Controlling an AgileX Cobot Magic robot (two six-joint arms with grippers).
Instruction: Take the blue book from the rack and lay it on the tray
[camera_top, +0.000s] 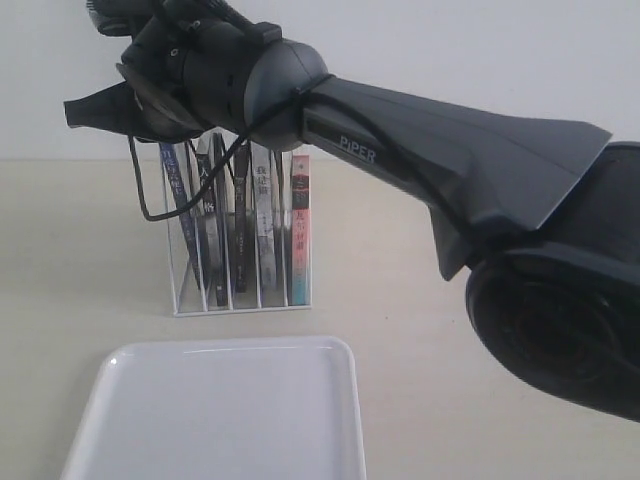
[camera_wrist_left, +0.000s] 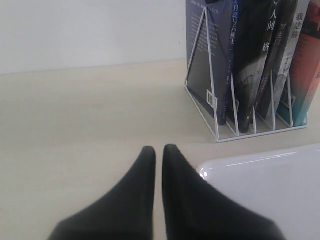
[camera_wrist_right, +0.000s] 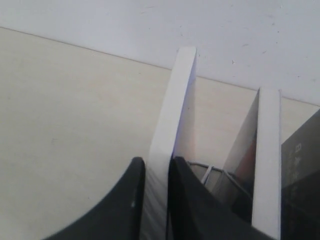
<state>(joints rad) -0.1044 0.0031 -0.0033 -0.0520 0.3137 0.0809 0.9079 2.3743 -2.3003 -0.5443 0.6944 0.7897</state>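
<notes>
Only the right wrist view shows the right gripper (camera_wrist_right: 155, 161) clamped on the blue book (camera_wrist_right: 172, 110) (the exterior view hides it); left gripper (camera_wrist_left: 159, 149) jaws together.

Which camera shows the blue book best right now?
Left wrist view: the blue book shows cover and spine in the rack. Exterior shows only its spine; right wrist, only its page edge in the right gripper.

The tray (camera_top: 200, 420) looks glossy plastic, the rack (camera_top: 240, 309) thin wire, the table (camera_top: 60, 250) matt.
</notes>
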